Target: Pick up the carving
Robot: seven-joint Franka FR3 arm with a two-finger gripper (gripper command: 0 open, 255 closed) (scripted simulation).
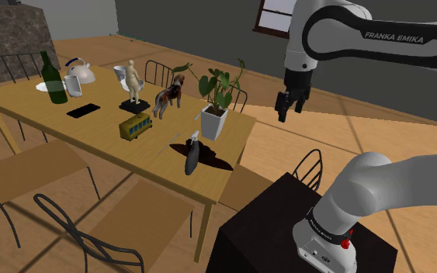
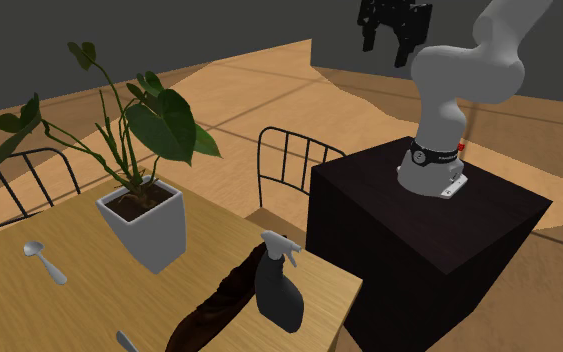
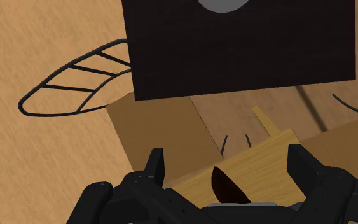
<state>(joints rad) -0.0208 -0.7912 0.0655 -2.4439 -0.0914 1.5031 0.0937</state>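
Carving [image 1: 215,160], dark brown, lies untouched at lower centre on the table [image 1: 69,136], beside a spray bottle [image 1: 191,157]. Our gripper [image 1: 290,105] hangs upper right, fingers apart; we judge everything remains undone.

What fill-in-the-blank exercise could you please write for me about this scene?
1. The gripper holds nothing, and its fingers stand ___.
2. The carving lying on the table is dark ___ in colour.
3. The green plant on that table grows in a ___ pot.

Missing words: open; brown; white.
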